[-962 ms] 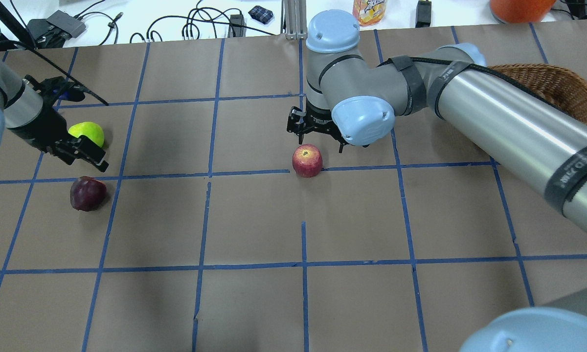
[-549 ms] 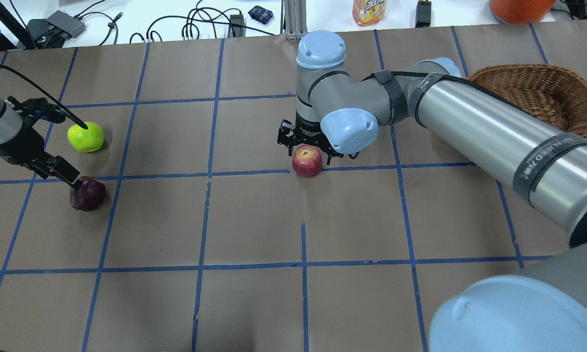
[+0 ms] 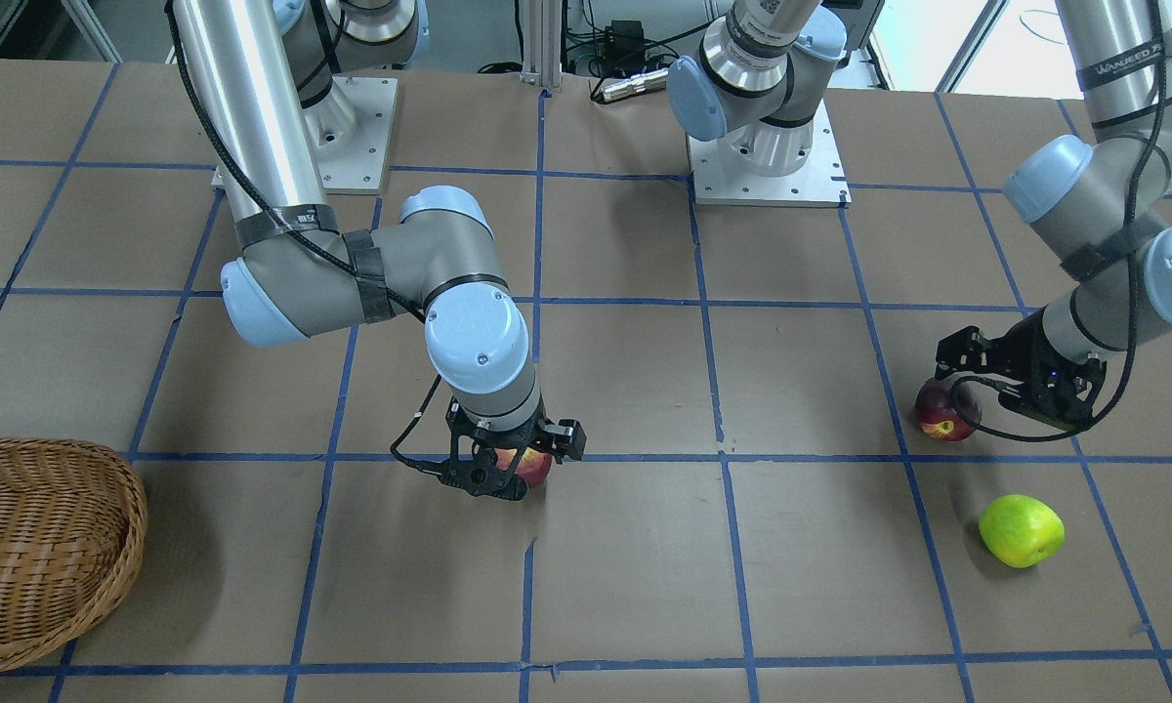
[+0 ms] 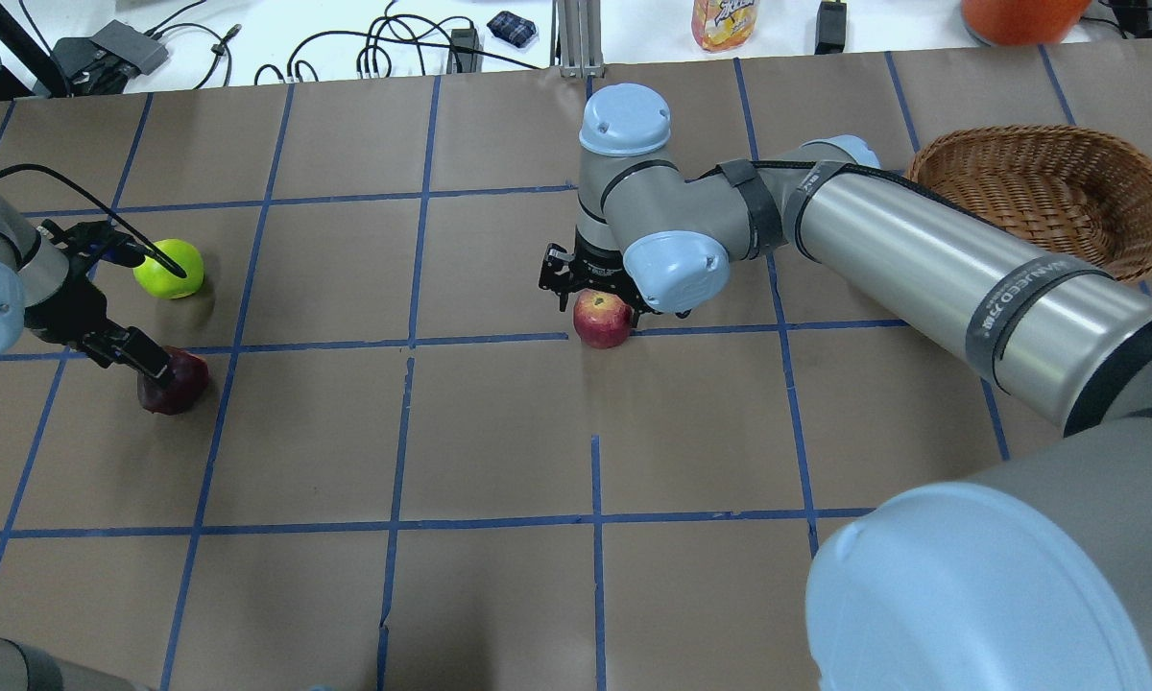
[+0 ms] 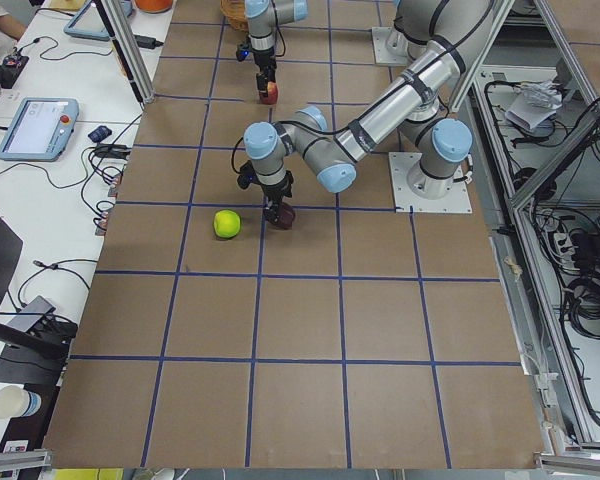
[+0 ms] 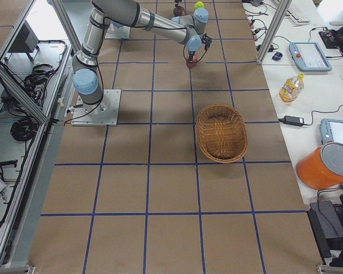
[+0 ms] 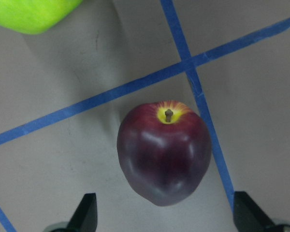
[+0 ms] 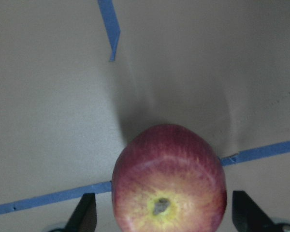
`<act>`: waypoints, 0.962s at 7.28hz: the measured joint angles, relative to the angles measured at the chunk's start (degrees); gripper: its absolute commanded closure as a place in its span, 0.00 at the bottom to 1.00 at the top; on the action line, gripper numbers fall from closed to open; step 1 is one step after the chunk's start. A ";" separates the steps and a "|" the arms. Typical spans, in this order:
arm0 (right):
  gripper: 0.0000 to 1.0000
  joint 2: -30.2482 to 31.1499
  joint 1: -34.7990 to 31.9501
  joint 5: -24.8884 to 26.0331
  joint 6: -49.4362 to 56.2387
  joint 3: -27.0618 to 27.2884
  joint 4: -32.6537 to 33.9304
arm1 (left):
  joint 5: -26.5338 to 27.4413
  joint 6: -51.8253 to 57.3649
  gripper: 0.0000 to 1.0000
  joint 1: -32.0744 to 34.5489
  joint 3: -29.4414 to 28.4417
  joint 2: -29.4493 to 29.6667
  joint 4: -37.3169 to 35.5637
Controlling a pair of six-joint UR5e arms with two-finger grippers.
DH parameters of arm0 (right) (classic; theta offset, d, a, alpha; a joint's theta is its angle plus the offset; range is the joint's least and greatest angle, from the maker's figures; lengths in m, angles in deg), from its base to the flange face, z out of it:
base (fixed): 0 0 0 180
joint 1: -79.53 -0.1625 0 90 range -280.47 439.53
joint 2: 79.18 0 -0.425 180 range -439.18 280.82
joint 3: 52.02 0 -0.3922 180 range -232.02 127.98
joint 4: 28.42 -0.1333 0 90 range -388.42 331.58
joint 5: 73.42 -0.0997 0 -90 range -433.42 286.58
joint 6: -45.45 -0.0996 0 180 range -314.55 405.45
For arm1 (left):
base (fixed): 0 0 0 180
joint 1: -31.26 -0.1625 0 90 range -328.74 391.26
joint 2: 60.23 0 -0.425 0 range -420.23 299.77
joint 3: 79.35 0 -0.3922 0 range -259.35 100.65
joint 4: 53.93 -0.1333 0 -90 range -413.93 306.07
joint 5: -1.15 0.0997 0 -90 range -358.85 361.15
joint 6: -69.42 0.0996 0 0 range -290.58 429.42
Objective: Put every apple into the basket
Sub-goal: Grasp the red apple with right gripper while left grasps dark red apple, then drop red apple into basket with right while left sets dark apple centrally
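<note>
the move ahead turns on how each apple sits between the jaws above it. in the right wrist view the red apple fills the lower middle of the frame, stem dimple up. the two dark tips of the right jaws stand at the lower left and lower right corners, spread open with a gap of bare counter on each side. the apple is centred between them, so closing looks like the natural next step.

in the left wrist view the maroon apple lies mid-frame, stem towards the top. the left jaws are also open, tips at the bottom corners. this apple sits a little above the line between the tips, so they probably need to drop further before they close. the green apple shows at the upper left corner, near but apart.

in the overhead view the basket is at the upper right and holds no apple. the red apple is near the centre and the other two are at the left edge, well apart from the basket. the right arm has the shorter carry.
</note>
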 measured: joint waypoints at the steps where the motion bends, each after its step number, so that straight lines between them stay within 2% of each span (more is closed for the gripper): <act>1: 1.00 -0.42 0.11 0.35 1.58 -0.03 0.21 | -0.06 -0.10 0.00 -0.02 0.63 1.04 -1.06; 2: 1.00 -0.46 0.27 0.70 2.36 -0.09 0.17 | -0.16 -0.18 0.00 -0.05 1.53 1.87 -2.55; 3: 1.00 -0.10 0.46 1.29 2.62 -0.16 -0.14 | -0.48 -0.21 0.20 -0.05 2.23 2.46 -3.99; 4: 1.00 1.40 0.90 2.21 2.79 -0.57 -1.18 | -1.30 -0.10 0.44 -0.05 2.39 2.83 -5.08; 5: 1.00 3.97 2.07 2.83 2.97 -1.71 -4.23 | -2.46 0.04 0.60 -0.05 2.26 3.00 -5.84; 7: 1.00 9.46 9.30 4.56 4.91 -5.79 -14.87 | -4.53 -0.56 0.61 1.03 2.03 1.52 -5.82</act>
